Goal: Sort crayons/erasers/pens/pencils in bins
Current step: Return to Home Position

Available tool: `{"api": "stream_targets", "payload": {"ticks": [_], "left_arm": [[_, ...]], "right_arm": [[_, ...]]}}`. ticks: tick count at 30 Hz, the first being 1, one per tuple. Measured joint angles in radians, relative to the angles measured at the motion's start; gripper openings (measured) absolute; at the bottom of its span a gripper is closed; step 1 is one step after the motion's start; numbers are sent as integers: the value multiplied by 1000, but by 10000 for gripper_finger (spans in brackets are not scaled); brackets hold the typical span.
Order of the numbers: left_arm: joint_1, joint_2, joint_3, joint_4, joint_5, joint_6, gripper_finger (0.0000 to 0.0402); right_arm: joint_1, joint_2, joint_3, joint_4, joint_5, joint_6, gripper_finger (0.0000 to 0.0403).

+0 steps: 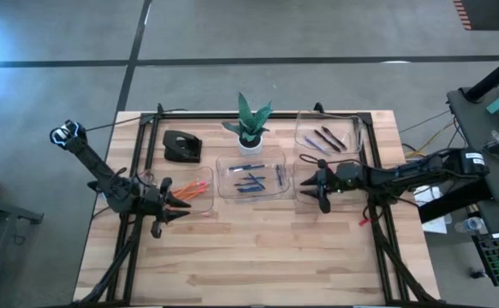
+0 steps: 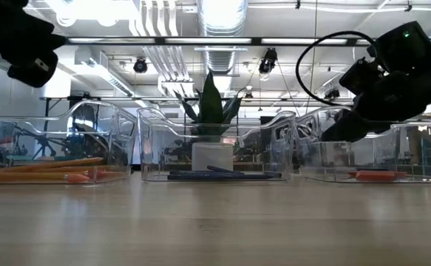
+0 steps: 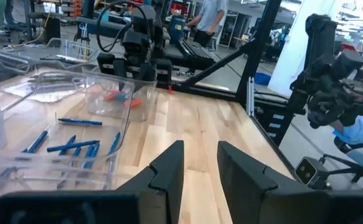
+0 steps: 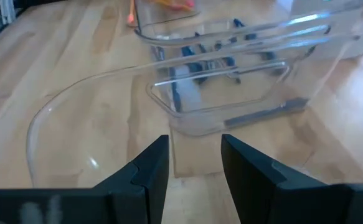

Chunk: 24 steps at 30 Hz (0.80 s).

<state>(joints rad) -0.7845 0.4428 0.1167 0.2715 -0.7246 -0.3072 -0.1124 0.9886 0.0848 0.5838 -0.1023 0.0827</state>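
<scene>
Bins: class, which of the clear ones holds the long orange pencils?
The bin on the table's left, beside the left gripper, holds the pencils. The centre bin holds blue crayons, the far right bin dark pens.

High view: straight down from far above, takes in the whole table (image 1: 258,257). Low view: table-top height, level across the table into the room. Left wrist view: close, faces the right arm (image 3: 137,37) across the table. Right wrist view: close, tilted down. All four share the crayon bin (image 1: 225,171).
</scene>
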Motion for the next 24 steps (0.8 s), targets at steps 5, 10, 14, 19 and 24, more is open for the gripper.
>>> {"api": "stream_targets", "payload": {"ticks": [5, 10, 14, 19, 24], "left_arm": [[0, -25, -13, 0, 0, -26, 83], [0, -34, -13, 0, -1, -26, 83], [0, -33, -13, -1, -1, -26, 83], [0, -22, -12, 0, -2, -26, 83], [0, 2, -12, 0, -2, -26, 83]], "right_arm": [[-52, 0, 0, -4, -122, 34, 137], [-57, -10, 30, 2, -220, 3, 137], [-72, -60, 48, -4, -221, -46, 137], [-106, -180, 50, -85, -222, -69, 137], [-117, -323, 48, -254, -223, -44, 137]]}}
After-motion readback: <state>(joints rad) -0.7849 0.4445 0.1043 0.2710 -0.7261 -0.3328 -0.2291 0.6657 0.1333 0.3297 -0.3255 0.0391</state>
